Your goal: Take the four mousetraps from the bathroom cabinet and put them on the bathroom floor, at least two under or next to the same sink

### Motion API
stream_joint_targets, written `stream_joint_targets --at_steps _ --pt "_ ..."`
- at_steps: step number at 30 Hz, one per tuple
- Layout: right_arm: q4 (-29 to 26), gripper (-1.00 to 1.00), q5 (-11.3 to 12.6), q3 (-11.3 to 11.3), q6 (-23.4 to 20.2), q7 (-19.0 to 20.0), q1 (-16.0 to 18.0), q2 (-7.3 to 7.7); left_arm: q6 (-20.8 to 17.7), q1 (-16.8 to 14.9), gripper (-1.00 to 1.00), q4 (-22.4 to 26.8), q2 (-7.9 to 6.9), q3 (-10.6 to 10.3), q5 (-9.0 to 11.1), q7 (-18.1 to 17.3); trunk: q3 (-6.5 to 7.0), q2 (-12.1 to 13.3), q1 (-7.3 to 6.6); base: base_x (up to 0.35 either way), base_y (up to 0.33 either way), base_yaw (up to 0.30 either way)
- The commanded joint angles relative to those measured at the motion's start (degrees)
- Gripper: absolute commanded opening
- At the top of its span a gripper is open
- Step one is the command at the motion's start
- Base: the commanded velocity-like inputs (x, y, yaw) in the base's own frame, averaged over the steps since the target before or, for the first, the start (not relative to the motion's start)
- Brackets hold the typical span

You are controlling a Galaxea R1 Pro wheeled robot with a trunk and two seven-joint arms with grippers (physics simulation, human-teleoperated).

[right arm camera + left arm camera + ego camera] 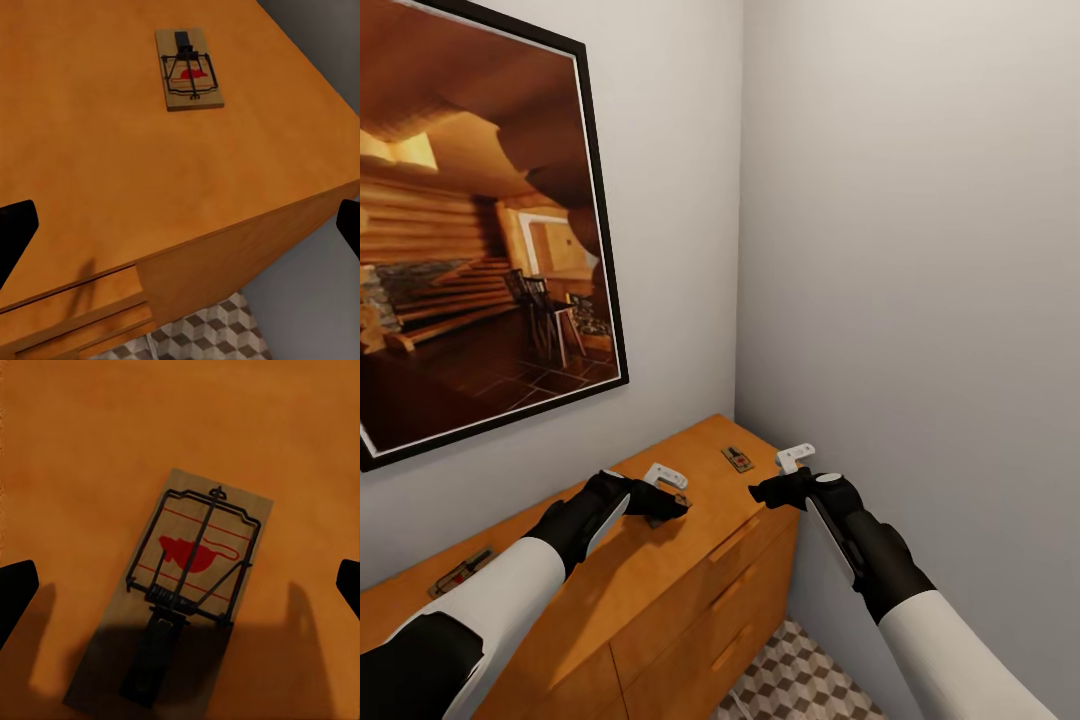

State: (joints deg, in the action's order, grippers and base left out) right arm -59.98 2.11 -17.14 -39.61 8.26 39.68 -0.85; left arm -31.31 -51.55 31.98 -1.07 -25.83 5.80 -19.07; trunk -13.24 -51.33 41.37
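Mousetraps [737, 459] flat on cabinet [690, 570] (set)

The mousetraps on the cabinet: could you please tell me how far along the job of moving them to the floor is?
Nothing looks done yet: no trap lies on the visible patch of tiled floor. Three mousetraps rest on the cabinet top: one at the far corner, one near the left end, one under the left gripper. The left gripper hovers open over its trap; the right gripper is open, empty. All pickups and placing remain.

Head camera looks down over the cabinet [660, 560]; both wrist cameras face its top closely.
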Motion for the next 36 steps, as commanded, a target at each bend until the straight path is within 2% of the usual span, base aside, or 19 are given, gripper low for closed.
stream_joint_targets --at_steps 1,9,24,36 --pt "-0.1 1.0 0.2 0.0 -0.3 0.0 0.0 0.0 -0.3 -0.1 1.0 0.1 -0.08 -0.4 0.6 0.2 -0.08 -0.1 0.01 0.0 0.0 0.0" --pt "-0.1 1.0 0.2 0.0 -0.3 0.0 0.0 -0.01 -0.4 0.0 1.0 0.1 0.33 -0.4 -2.3 0.2 -0.08 -0.1 0.01 0.0 0.0 0.0" --pt "0.0 1.0 0.2 0.0 -0.3 0.0 0.0 -0.03 -0.4 0.0 1.0 0.1 0.4 -0.4 -3.0 0.2 -0.08 -0.1 0.01 0.0 0.0 0.0" --pt "0.0 1.0 0.2 0.0 -0.3 0.0 0.0 0.0 -0.4 0.0 1.0 0.1 0.52 -0.4 -3.1 0.2 -2.24 -4.9 2.65 0.0 0.0 0.0"
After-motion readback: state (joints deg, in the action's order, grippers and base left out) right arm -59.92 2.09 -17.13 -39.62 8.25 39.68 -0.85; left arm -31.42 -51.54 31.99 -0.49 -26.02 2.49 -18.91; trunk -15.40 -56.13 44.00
